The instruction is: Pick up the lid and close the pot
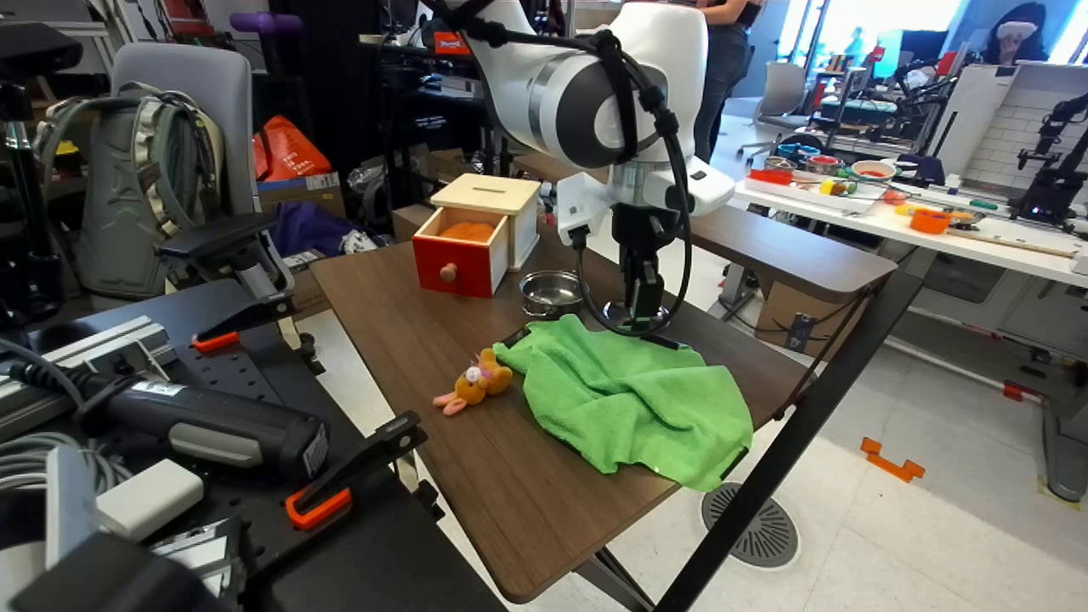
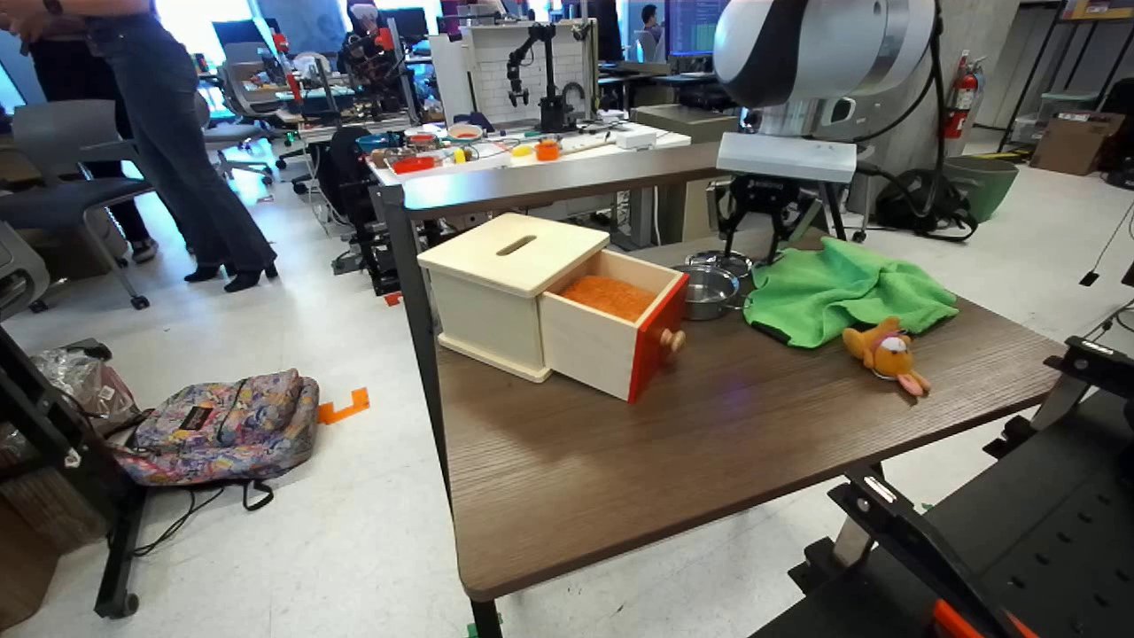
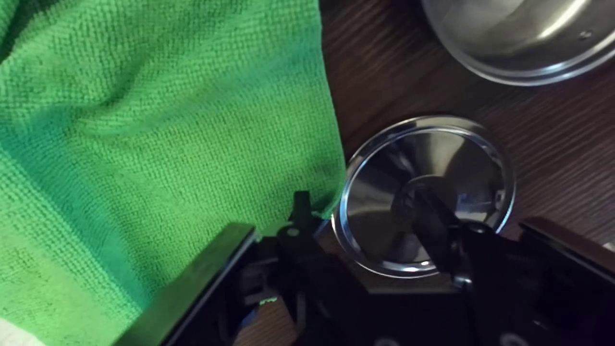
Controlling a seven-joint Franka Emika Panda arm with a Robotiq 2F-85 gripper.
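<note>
The lid [image 3: 379, 202] is a flat, round, shiny silvery disc lying on the table. It shows partly in both exterior views [image 1: 619, 314] [image 2: 709, 258], just behind the pot in one of them. The pot [image 1: 552, 294] is round, silvery and open at the top; it also shows in an exterior view [image 2: 707, 294] and at the wrist view's top right corner [image 3: 519, 38]. My gripper [image 3: 362, 194] is open and points down at the lid. One finger overlaps the lid's middle; the other is outside its rim, over the cloth's edge. Contact cannot be told. The gripper also shows in both exterior views [image 1: 643, 310] [image 2: 751, 252].
A green cloth [image 1: 629, 391] lies crumpled beside the lid, its edge meeting the lid's rim [image 3: 192, 125]. A wooden box [image 2: 505, 266] with a red-fronted open drawer [image 1: 463, 268] holding something orange stands by the pot. An orange plush toy [image 1: 476, 382] lies near the cloth.
</note>
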